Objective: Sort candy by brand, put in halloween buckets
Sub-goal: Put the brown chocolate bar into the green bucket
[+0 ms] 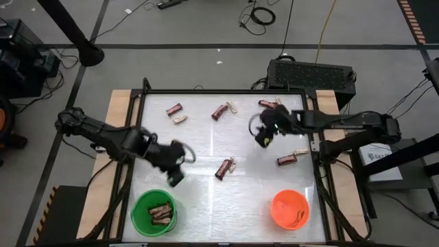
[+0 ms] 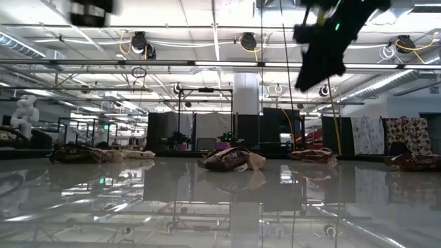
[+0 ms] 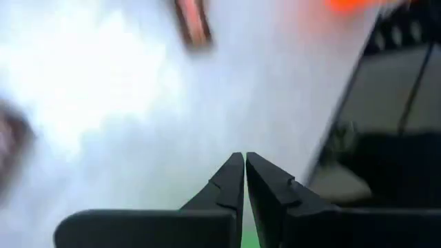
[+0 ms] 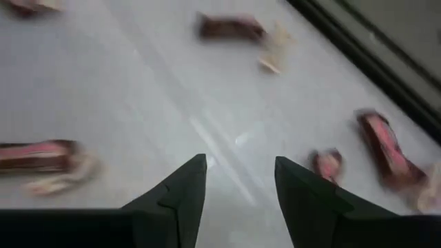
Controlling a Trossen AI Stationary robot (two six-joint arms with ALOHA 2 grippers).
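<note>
**Left arm by the green bucket with nothing in hand, right arm above the scattered candy**

High view. The green bucket (image 1: 153, 210) sits at lower left of the table (image 1: 206, 199) with a couple of dark reddish-brown bars inside; the orange bucket (image 1: 289, 209) sits at lower right, and what it holds cannot be made out. The left gripper (image 1: 175, 175) hangs just above and to the right of the green bucket's rim. The right gripper (image 1: 264, 136) is right of centre, over bare table. Loose candy lies in pairs: one pair upper left (image 1: 176, 112), one at upper centre (image 1: 223, 110), one at centre (image 1: 224, 167) with its long axis running diagonally from lower left to upper right, one at upper right (image 1: 269, 104), and one to the right (image 1: 291, 158) lying nearly level across the frame.

Low view. Two grippers show, one dark at upper right and part of the other at the top edge, upper left, both well above the table. The centre candy (image 2: 231, 160) rests flat on the glossy surface.

Left wrist view. The left arm's fingers (image 3: 227, 186) are pressed together with nothing between them; a reddish-brown bar (image 3: 192, 22) lies blurred at the top.

Right wrist view. The right arm's fingers (image 4: 180, 189) stand apart, holding nothing. A dark bar (image 4: 231, 27) lies at the top, another at left (image 4: 38, 157), one at right (image 4: 383, 148).

The step in hand looks like choosing a next bar. To do it well, a gripper should turn so its fingers straddle the bar's short side, across the long axis, and take one bar without dragging its neighbour.
</note>
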